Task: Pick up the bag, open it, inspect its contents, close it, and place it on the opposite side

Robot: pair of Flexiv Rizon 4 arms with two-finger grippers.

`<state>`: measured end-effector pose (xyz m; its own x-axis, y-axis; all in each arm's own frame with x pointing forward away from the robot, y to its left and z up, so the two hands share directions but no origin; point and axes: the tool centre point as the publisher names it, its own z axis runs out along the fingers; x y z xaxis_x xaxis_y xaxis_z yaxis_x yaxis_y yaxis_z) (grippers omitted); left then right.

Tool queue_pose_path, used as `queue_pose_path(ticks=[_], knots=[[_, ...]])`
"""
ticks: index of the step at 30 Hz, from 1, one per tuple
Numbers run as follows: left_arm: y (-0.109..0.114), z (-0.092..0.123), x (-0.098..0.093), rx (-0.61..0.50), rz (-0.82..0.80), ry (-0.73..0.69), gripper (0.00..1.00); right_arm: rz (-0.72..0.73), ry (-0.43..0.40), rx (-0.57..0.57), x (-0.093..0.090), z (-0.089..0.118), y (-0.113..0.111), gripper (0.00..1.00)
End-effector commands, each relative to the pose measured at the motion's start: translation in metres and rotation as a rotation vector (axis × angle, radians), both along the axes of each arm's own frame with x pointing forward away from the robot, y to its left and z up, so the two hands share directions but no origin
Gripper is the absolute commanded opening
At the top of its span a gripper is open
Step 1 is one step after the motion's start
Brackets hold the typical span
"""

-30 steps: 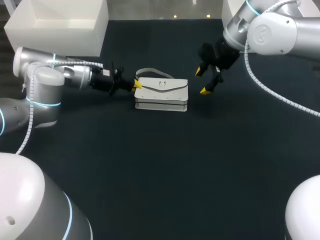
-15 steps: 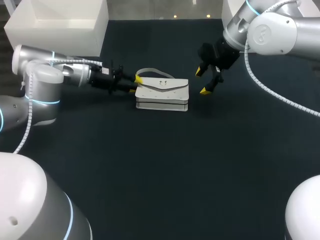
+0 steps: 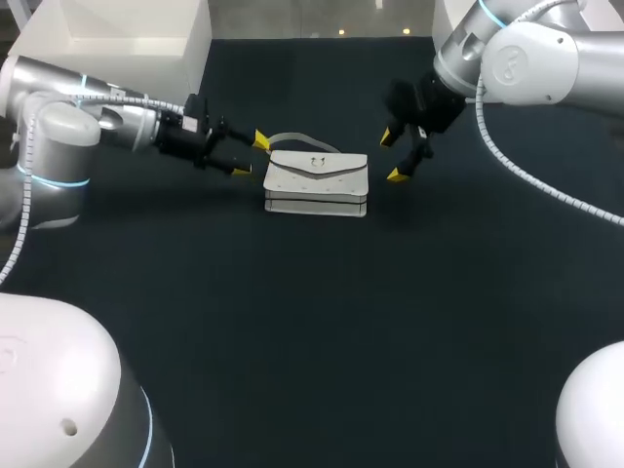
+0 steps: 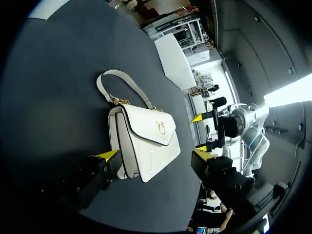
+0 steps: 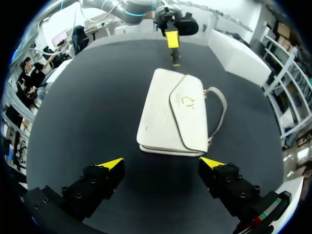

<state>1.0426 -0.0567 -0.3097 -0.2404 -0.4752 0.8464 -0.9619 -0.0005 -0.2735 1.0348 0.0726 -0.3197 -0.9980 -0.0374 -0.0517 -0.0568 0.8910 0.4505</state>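
White bag: lying mid-table, flap shut, strap behind it. Left gripper: fingers apart, empty, just beside the bag's left end. Right gripper: fingers apart, empty, near its right end. Step, as judged: pick-up, not yet made; next calls for a grip on strap or bag end. Writing: none legible; gold clasp only.
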Motion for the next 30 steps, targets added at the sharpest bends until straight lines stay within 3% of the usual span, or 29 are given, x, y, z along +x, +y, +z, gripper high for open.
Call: queue_pose_path(ticks=[1, 9, 16, 30], knots=[[0.004, 0.007, -0.009, 0.013, 0.018, -0.005, 1.0, 0.002, 0.004, -0.02, 0.0, 0.006, 0.01, 1.0], [-0.003, 0.019, -0.003, 0.04, 0.023, 0.011, 1.0, -0.017, 0.016, -0.032, -0.004, 0.01, 0.024, 1.0], [-0.015, 0.041, 0.004, 0.111, -0.056, -0.068, 1.0, -0.032, 0.01, -0.072, -0.01, 0.01, 0.037, 1.0], [-0.029, 0.075, 0.018, 0.283, -0.357, -0.279, 1.0, -0.067, -0.11, -0.157, -0.026, 0.016, 0.051, 1.0]])
